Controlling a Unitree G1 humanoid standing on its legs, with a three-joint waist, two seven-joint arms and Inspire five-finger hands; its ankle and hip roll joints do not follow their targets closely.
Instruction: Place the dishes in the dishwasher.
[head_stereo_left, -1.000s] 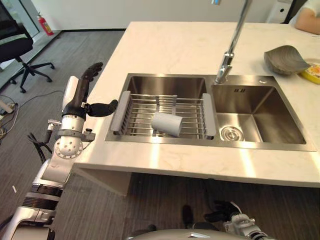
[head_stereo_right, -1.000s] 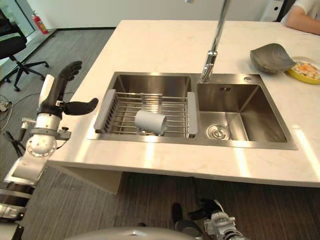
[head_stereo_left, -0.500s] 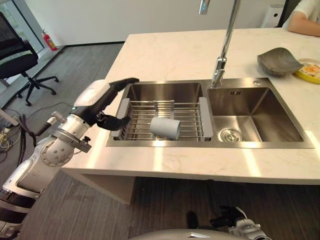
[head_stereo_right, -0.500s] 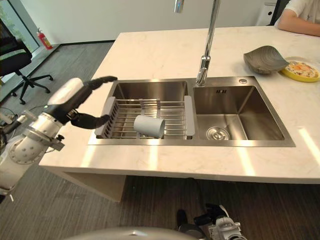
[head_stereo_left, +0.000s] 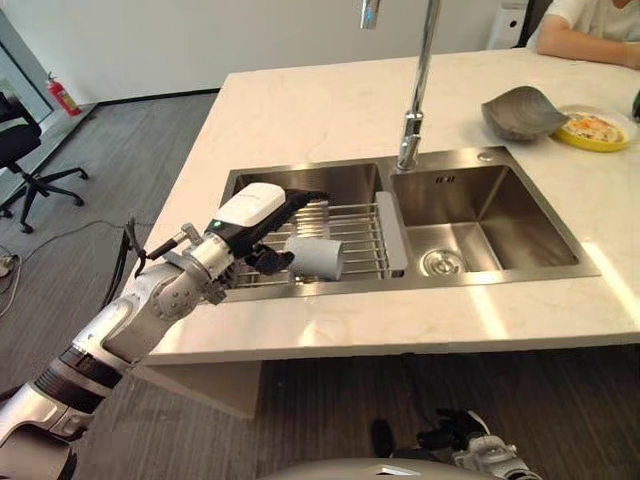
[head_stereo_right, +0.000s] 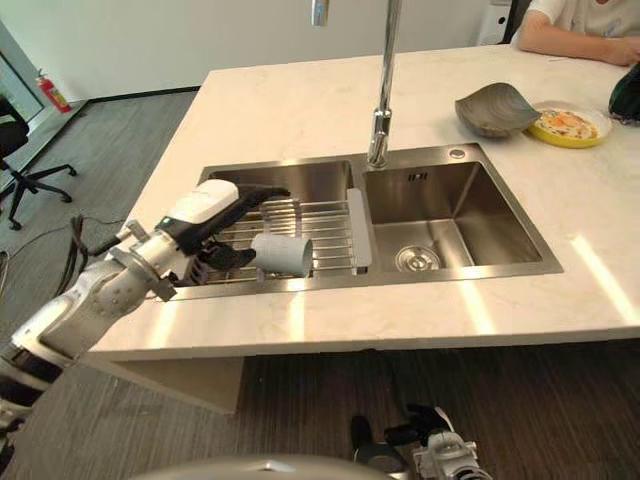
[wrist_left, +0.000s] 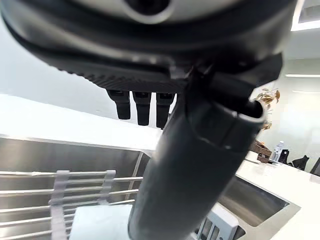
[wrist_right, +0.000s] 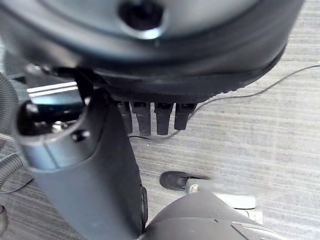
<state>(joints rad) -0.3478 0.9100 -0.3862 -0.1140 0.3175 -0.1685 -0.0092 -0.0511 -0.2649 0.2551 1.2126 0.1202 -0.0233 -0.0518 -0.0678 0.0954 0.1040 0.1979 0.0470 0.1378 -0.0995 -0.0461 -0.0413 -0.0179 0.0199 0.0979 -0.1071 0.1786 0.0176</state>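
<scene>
Pale marble worktop (head_stereo_left: 330, 100) fills the middle of my head views, with a stainless double sink (head_stereo_left: 480, 215) sunk into it and grey carpeted floor running off to the left. From here I see a tall chrome faucet (head_stereo_left: 415, 90) rising at the divider between the two basins. Across the left basin sits a wire drying rack (head_stereo_left: 350, 228) with grey end pieces, and on it lies the grey cup (head_stereo_left: 313, 257), tipped on its side with its mouth toward the lower right of the frame.

My left hand (head_stereo_left: 262, 215) reaches in from the lower left over the rack — fingers straight and pointing toward the frame's right, above the rack, thumb (head_stereo_left: 268, 260) spread below them with its tip just beside the cup's closed end. It has hold of nothing; I cannot tell whether the thumb touches the cup. In the left wrist view the fingers (wrist_left: 141, 105) hang straight beside the thick thumb, with the rack's bars and the cup's pale side (wrist_left: 97, 222) past them.

At the upper right of the frame a dark grey wavy bowl (head_stereo_left: 520, 110) rests on the worktop, just beside a yellow plate (head_stereo_left: 592, 128) of food, and a person's arm (head_stereo_left: 585, 30) lies on the far edge. An office chair (head_stereo_left: 25, 155) stands at the far left.

My right hand (wrist_right: 90, 165) hangs low over the floor — fingers (wrist_right: 150, 117) straight, empty.
</scene>
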